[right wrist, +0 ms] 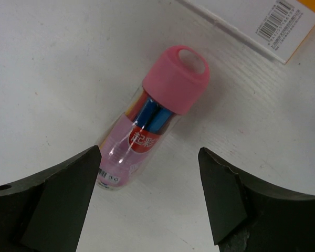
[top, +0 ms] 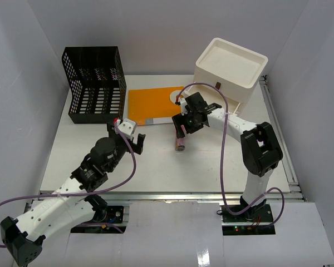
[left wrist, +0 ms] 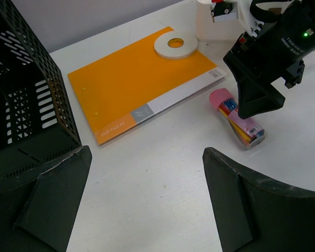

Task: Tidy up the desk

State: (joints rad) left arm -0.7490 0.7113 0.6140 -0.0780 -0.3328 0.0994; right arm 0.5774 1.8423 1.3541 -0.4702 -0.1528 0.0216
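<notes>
On the white desk (top: 211,167) lies a clear tube of coloured pens with a pink cap (top: 181,143) (left wrist: 239,118) (right wrist: 152,115). My right gripper (top: 188,125) (right wrist: 149,152) hovers just above it, open, with the tube's lower end between the spread fingers and untouched. An orange folder (top: 150,105) (left wrist: 142,79) lies flat behind, and a white tape roll (top: 177,95) (left wrist: 176,44) rests on its far right corner. My left gripper (top: 132,146) (left wrist: 147,152) is open over bare desk, in front of the folder and to the left of the tube.
A black mesh file holder (top: 97,83) (left wrist: 21,100) stands at the back left, close to my left gripper. A white drawer box (top: 231,69) (left wrist: 210,26) stands at the back right. A metal rail (top: 172,196) runs along the desk's front edge.
</notes>
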